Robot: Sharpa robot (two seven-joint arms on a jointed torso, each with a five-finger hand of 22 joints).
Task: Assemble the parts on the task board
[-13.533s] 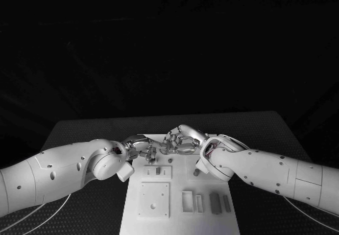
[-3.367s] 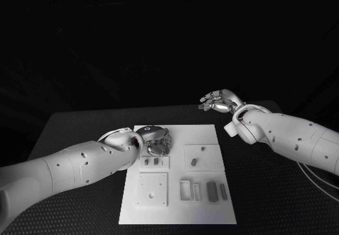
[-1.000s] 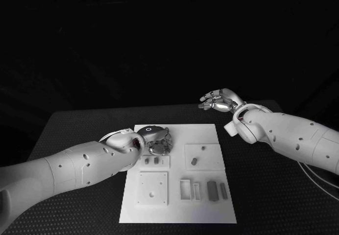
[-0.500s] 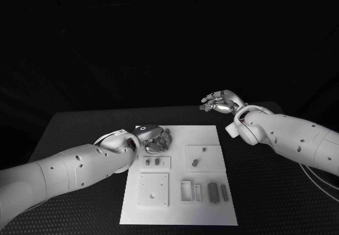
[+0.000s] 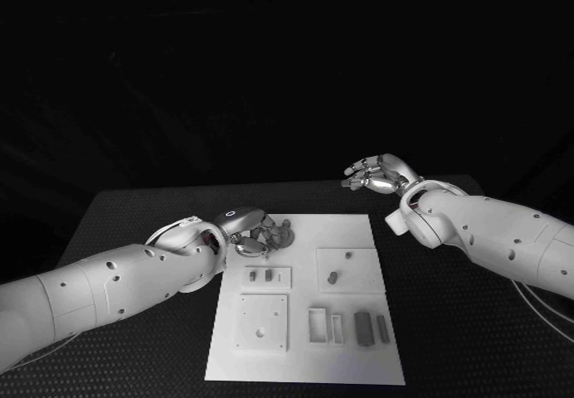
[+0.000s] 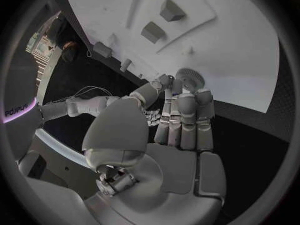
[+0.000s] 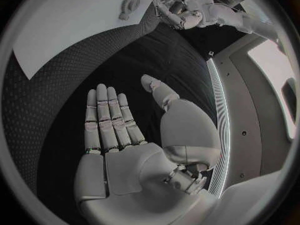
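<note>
The white task board [image 5: 305,365] lies in the middle of the table. My left hand [image 5: 255,231] hovers over its far left corner, and in the left wrist view [image 6: 169,130] a small round toothed part [image 6: 189,78] lies on the board just beyond its fingertips. Two small grey parts [image 5: 260,274] stand in a raised plate just near of that hand, and they also show from the left wrist [image 6: 161,20]. Another grey part [image 5: 333,278] stands in the square plate to the right. My right hand [image 5: 381,175] is raised beyond the board's far right corner, palm flat and fingers apart [image 7: 122,135], holding nothing.
Several grey bars and slots [image 5: 362,327] line the board's near right part, and a plate with a hole [image 5: 261,323] sits at its near left. Black matting [image 5: 132,224] surrounds the board on both sides.
My left hand has come down over the board's far left corner and turned at the wrist. The right hand has moved from beside the left hand out beyond the board's far right corner.
</note>
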